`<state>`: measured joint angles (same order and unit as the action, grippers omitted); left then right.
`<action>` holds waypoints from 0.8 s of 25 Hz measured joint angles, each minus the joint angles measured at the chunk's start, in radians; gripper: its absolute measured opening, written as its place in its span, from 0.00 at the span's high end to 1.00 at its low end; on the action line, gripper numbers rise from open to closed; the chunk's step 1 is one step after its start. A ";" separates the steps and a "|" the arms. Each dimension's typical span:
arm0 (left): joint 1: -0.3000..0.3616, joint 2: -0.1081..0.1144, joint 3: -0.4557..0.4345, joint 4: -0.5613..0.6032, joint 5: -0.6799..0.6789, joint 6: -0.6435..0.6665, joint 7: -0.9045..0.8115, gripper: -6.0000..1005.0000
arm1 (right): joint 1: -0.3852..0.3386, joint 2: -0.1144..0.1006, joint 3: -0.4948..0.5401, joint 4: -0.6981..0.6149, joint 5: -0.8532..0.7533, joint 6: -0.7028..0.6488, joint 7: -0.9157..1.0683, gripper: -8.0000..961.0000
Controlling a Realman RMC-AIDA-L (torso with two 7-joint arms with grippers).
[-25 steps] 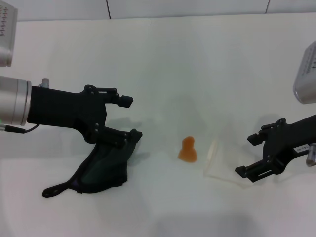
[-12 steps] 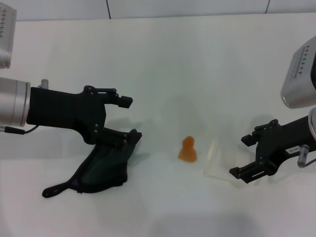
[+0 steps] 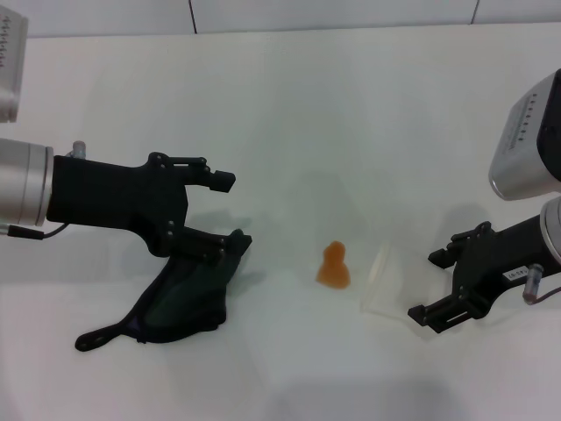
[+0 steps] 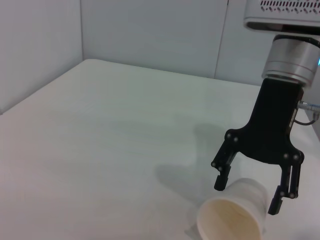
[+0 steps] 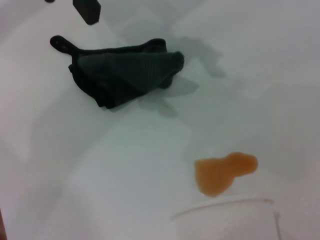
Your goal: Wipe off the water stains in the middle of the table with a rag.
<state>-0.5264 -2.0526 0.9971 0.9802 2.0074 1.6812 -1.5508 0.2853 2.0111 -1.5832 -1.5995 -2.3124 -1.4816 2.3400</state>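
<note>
at about 8 o'clock in the head view, nearest the robot, the rag [image 3: 181, 301] lies crumpled on the table [image 3: 289, 123], dark green-black, with a thin tail-like corner trailing toward 8 o'clock. the left gripper [image 3: 232, 209] hangs over the rag's far end with its fingers spread wide; the lower finger [image 3: 235, 240] sits right at the cloth's upper edge, though whether it touches cannot be told, and the upper finger is clear of it.

at about 4 o'clock the plastic cup [image 3: 386, 282] lies on its side, its mouth turned toward the middle of the table. the right gripper [image 3: 434, 285] reaches in from 3 o'clock with its fingers apart on either side of the cup's base, not pressed on it.

between rag and cup, just beside the cup's rim, the water stains [image 3: 334, 266] sit as one small orange-amber blotch, well apart from the rag.

farther off, toward 12 o'clock, is plain white tabletop.
</note>
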 joint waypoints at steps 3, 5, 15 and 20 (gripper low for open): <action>0.000 -0.001 0.000 0.000 0.000 0.000 0.000 0.11 | 0.001 0.000 -0.003 0.010 -0.001 0.008 -0.002 0.11; 0.000 -0.001 0.000 0.000 0.000 -0.001 0.001 0.11 | 0.001 0.000 -0.003 0.013 -0.001 0.009 -0.002 0.11; 0.002 -0.006 0.000 -0.002 0.000 -0.003 0.014 0.11 | 0.007 0.000 -0.003 0.050 -0.001 0.026 -0.002 0.13; 0.002 -0.006 0.000 -0.003 0.000 -0.003 0.014 0.11 | 0.011 0.000 -0.003 0.065 -0.001 0.029 -0.002 0.14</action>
<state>-0.5245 -2.0586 0.9971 0.9770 2.0075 1.6780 -1.5366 0.2967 2.0110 -1.5862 -1.5349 -2.3134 -1.4526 2.3377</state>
